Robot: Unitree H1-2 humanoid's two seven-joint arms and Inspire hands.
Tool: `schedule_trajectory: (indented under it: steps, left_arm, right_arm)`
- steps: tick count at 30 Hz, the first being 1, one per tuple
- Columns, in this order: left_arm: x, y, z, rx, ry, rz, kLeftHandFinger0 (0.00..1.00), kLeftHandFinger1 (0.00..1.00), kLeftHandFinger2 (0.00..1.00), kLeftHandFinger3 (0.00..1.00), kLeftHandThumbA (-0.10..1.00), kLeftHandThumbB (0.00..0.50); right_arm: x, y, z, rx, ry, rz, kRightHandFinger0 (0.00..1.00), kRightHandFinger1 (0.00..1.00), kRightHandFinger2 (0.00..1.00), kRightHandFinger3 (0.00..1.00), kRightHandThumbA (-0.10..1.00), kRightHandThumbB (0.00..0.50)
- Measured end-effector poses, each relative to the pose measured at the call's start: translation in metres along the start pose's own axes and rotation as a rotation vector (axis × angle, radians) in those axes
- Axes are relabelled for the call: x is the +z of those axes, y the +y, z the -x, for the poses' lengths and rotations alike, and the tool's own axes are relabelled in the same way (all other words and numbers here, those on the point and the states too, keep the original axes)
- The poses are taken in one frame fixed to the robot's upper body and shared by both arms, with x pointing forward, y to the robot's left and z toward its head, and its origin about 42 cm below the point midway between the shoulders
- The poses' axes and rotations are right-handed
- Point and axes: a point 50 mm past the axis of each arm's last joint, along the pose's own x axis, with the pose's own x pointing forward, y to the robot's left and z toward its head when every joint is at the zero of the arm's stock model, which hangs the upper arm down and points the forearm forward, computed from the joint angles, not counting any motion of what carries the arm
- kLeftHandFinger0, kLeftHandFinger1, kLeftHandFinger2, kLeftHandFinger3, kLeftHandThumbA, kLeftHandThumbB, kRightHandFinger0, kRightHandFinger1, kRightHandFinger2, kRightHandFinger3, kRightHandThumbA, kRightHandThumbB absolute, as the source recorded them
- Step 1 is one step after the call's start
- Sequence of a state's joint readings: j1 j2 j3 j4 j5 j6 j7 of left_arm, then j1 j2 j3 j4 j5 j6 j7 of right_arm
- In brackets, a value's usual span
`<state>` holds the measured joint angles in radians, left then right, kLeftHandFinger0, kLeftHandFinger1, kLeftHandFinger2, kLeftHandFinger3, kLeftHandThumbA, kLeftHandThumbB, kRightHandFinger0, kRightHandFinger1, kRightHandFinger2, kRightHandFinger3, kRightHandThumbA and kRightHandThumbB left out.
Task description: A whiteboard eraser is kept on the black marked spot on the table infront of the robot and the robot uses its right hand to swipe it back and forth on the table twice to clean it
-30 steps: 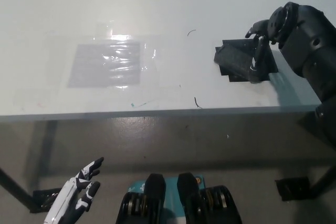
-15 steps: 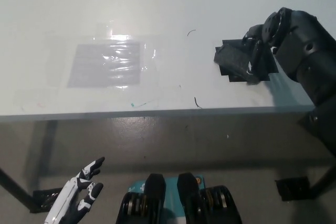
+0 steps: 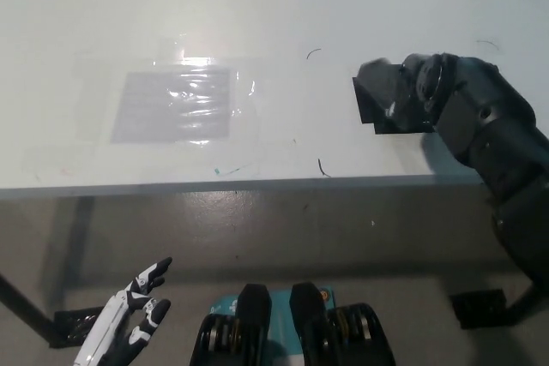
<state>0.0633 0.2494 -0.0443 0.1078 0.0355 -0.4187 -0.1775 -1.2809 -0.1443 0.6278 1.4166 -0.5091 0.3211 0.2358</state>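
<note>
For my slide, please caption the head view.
Black right hand over the eraser on its black spot.

The right arm (image 3: 493,139) is looking all black, chunky rounded matte shells with a bit of shine on them. The left hand (image 3: 124,319) is showing white with black fingertips and dark patches between the segments.

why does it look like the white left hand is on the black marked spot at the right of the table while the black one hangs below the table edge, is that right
Not quite: the hands are swapped. In the head view, the black right hand is over the black marked spot at the right of the table, while the white left hand hangs below the table edge, fingers apart.
</note>
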Motion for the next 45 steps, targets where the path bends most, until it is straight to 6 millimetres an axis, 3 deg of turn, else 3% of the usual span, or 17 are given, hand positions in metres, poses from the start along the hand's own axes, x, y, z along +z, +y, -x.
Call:
schedule_trajectory:
  steps: [14, 18, 19, 20, 21, 24, 27, 31, 32, 34, 38, 43, 45]
  left_arm:
    - [0.001, 0.003, -0.001, -0.007, -0.004, -0.023, 1.00, 1.00, 1.00, 1.00, 0.80, 0.469]
    - [0.002, 0.006, -0.002, -0.008, -0.007, -0.031, 1.00, 1.00, 1.00, 1.00, 0.80, 0.466]
    - [0.002, 0.006, -0.002, -0.007, -0.009, -0.032, 1.00, 1.00, 1.00, 1.00, 0.79, 0.461]
    - [0.003, 0.006, -0.003, -0.007, -0.011, -0.033, 1.00, 1.00, 1.00, 1.00, 0.79, 0.462]
    - [0.003, 0.007, -0.004, -0.007, -0.014, -0.034, 1.00, 1.00, 1.00, 1.00, 0.79, 0.463]
    - [0.004, 0.007, -0.006, -0.007, -0.019, -0.035, 1.00, 1.00, 1.00, 1.00, 0.79, 0.466]
    - [0.004, 0.007, -0.006, -0.008, -0.019, -0.035, 1.00, 1.00, 1.00, 1.00, 0.80, 0.465]
    - [0.002, 0.005, 0.000, -0.008, -0.006, -0.033, 1.00, 1.00, 1.00, 1.00, 0.80, 0.463]
    - [0.001, 0.005, 0.003, -0.009, 0.001, -0.032, 1.00, 1.00, 1.00, 1.00, 0.80, 0.462]
    - [-0.001, 0.004, 0.007, -0.010, 0.009, -0.032, 1.00, 1.00, 1.00, 1.00, 0.78, 0.464]
    - [-0.002, 0.003, 0.011, -0.011, 0.019, -0.031, 1.00, 1.00, 1.00, 1.00, 0.78, 0.478]
    - [-0.003, 0.002, 0.015, -0.014, 0.025, -0.035, 1.00, 1.00, 1.00, 1.00, 0.77, 0.489]
    - [-0.004, 0.001, 0.016, -0.014, 0.028, -0.036, 1.00, 1.00, 1.00, 1.00, 0.76, 0.487]
  right_arm:
    - [-0.004, -0.002, -0.001, -0.216, 0.014, 0.023, 0.00, 0.00, 0.09, 1.00, -0.07, 0.211]
    - [-0.005, -0.005, -0.001, -0.253, 0.017, 0.032, 0.00, 0.00, 0.13, 1.00, -0.05, 0.199]
    - [-0.005, -0.005, -0.001, -0.259, 0.017, 0.035, 0.00, 0.00, 0.10, 1.00, -0.03, 0.229]
    - [-0.005, -0.005, -0.001, -0.262, 0.016, 0.038, 0.00, 0.00, 0.10, 1.00, -0.01, 0.229]
    - [-0.005, -0.005, -0.001, -0.266, 0.014, 0.041, 0.00, 0.00, 0.13, 1.00, -0.02, 0.202]
    - [-0.002, -0.004, 0.000, -0.268, 0.008, 0.044, 0.00, 0.00, 0.17, 0.99, -0.04, 0.218]
    - [0.009, 0.008, 0.000, -0.252, -0.012, 0.056, 0.00, 0.00, 0.16, 1.00, -0.04, 0.214]
    - [0.019, 0.046, -0.002, -0.212, -0.035, 0.074, 0.00, 0.00, 0.16, 1.00, -0.02, 0.189]
    - [0.019, 0.047, -0.002, -0.218, -0.036, 0.073, 0.00, 0.00, 0.14, 1.00, -0.07, 0.196]
    - [0.017, 0.052, -0.003, -0.219, -0.036, 0.062, 0.04, 0.08, 0.26, 1.00, -0.10, 0.190]
    - [0.016, 0.058, -0.004, -0.229, -0.049, 0.041, 0.00, 0.01, 0.21, 1.00, -0.10, 0.209]
    - [0.029, 0.062, -0.001, -0.227, -0.077, 0.027, 0.03, 0.10, 0.31, 1.00, -0.03, 0.173]
    - [0.036, 0.064, 0.001, -0.227, -0.091, 0.028, 0.00, 0.06, 0.26, 1.00, -0.04, 0.172]
